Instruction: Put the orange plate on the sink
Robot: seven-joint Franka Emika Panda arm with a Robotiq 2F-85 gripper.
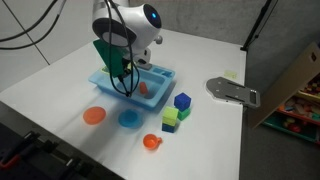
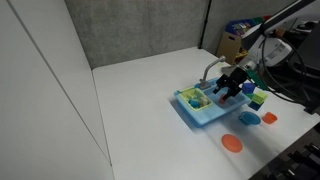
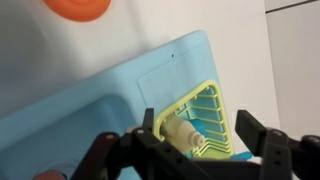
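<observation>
The orange plate [image 1: 95,115] lies flat on the white table, in front of the sink [image 1: 150,72] and apart from it. It also shows in an exterior view [image 2: 231,143] and at the top edge of the wrist view [image 3: 78,8]. The light blue sink [image 2: 200,117] has a green-yellow side compartment [image 3: 205,115] with a cream toy piece in it. My gripper [image 1: 125,85] hovers over the sink, open and empty. In the wrist view its fingers [image 3: 175,150] straddle the green-yellow compartment. A small orange item lies in the basin.
A blue plate [image 1: 128,119] lies right of the orange plate, with an orange cup [image 1: 151,142] nearer the table edge. Blue, green and yellow blocks [image 1: 176,112] stand right of the sink. A grey metal piece [image 1: 232,92] lies further right.
</observation>
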